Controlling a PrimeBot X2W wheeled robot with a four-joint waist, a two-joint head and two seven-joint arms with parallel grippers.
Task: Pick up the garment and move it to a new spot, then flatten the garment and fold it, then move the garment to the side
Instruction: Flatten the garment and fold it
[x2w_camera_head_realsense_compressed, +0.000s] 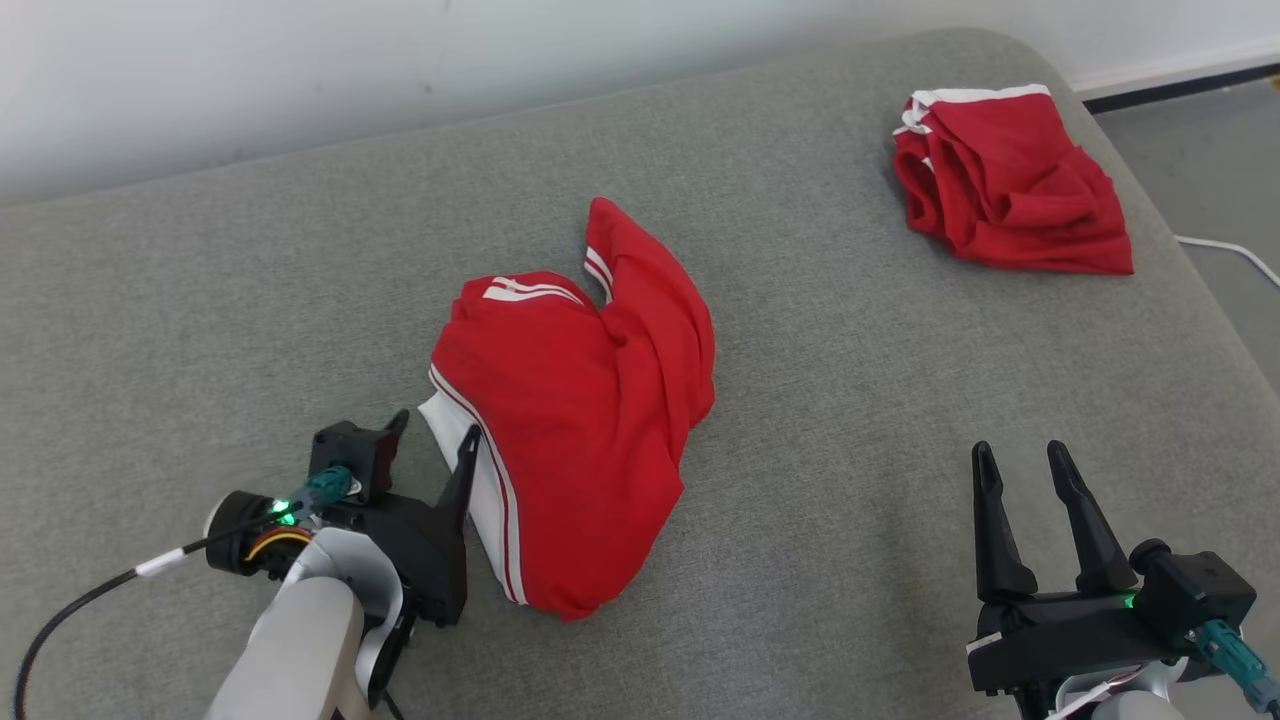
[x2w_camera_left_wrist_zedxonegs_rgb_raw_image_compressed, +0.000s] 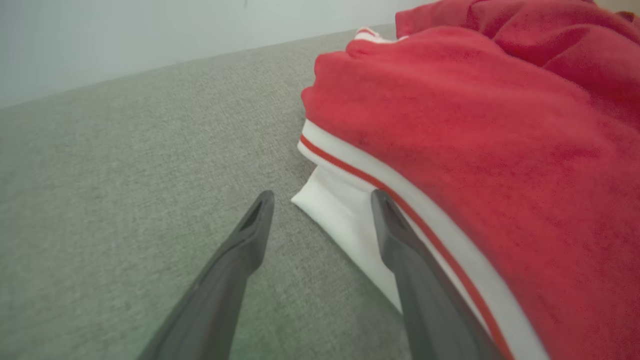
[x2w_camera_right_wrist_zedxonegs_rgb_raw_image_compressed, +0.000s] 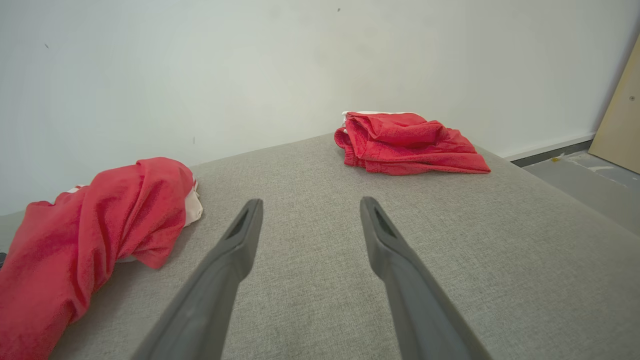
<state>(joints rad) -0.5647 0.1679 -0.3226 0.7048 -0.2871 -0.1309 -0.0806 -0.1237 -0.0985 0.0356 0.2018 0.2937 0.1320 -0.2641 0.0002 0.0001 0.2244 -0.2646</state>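
The garment (x2w_camera_head_realsense_compressed: 580, 420) lies crumpled in the middle of the grey cushion, red with a white panel and striped trim along its left edge. My left gripper (x2w_camera_head_realsense_compressed: 432, 432) is open right at that edge. In the left wrist view the white corner of the garment (x2w_camera_left_wrist_zedxonegs_rgb_raw_image_compressed: 340, 210) lies between the two fingers of the left gripper (x2w_camera_left_wrist_zedxonegs_rgb_raw_image_compressed: 322, 200), and one finger rests over the white band. My right gripper (x2w_camera_head_realsense_compressed: 1022, 458) stands open over bare cushion to the right of the garment (x2w_camera_right_wrist_zedxonegs_rgb_raw_image_compressed: 85, 235), apart from it; the right wrist view shows the right gripper (x2w_camera_right_wrist_zedxonegs_rgb_raw_image_compressed: 309, 206) with nothing between its fingers.
A second bunched plain red garment (x2w_camera_head_realsense_compressed: 1010, 185) with a white edge band sits at the back right of the cushion (x2w_camera_head_realsense_compressed: 850, 420). A pale wall runs behind. Floor, a white cable (x2w_camera_head_realsense_compressed: 1235, 252) and a leaning board (x2w_camera_right_wrist_zedxonegs_rgb_raw_image_compressed: 620, 115) lie past the right edge.
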